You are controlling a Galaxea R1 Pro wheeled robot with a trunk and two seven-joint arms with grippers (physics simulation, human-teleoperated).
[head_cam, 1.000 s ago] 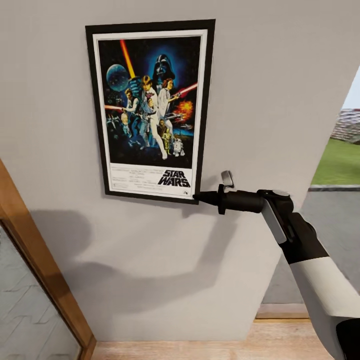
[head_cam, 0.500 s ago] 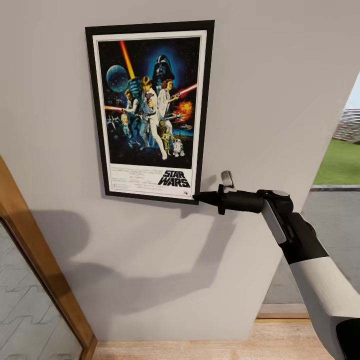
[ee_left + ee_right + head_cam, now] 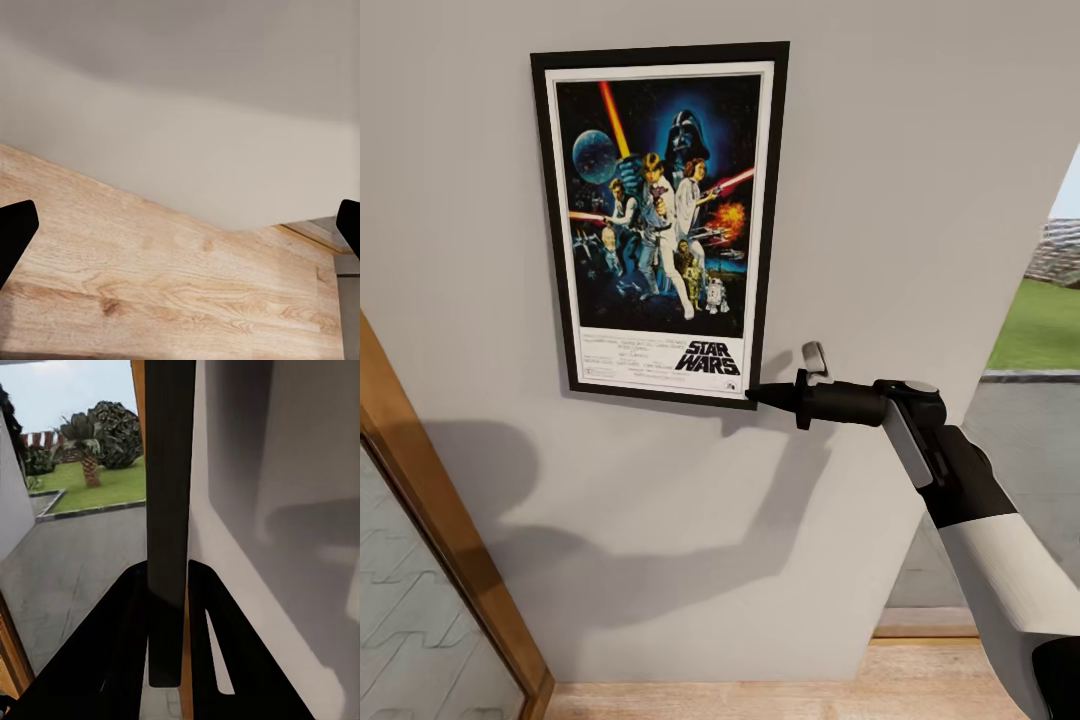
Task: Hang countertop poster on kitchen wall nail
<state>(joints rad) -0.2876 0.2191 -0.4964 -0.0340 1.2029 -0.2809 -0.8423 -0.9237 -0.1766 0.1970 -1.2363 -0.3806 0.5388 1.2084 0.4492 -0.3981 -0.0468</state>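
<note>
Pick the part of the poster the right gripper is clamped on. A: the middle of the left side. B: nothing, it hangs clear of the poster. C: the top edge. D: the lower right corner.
D: in the head view the right gripper meets the poster at its lower right corner, and the right wrist view shows both fingers closed on the poster's dark edge.

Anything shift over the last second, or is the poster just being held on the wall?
Nothing of the task visibly moved. Only the view slid slightly, seen at the wooden door frame at lower left. The poster stays flat and upright against the grey wall, and the right gripper stays shut on its lower right corner; the right wrist view shows the fingers on either side of the frame's edge. The left gripper remains open over the wooden floor.
</note>
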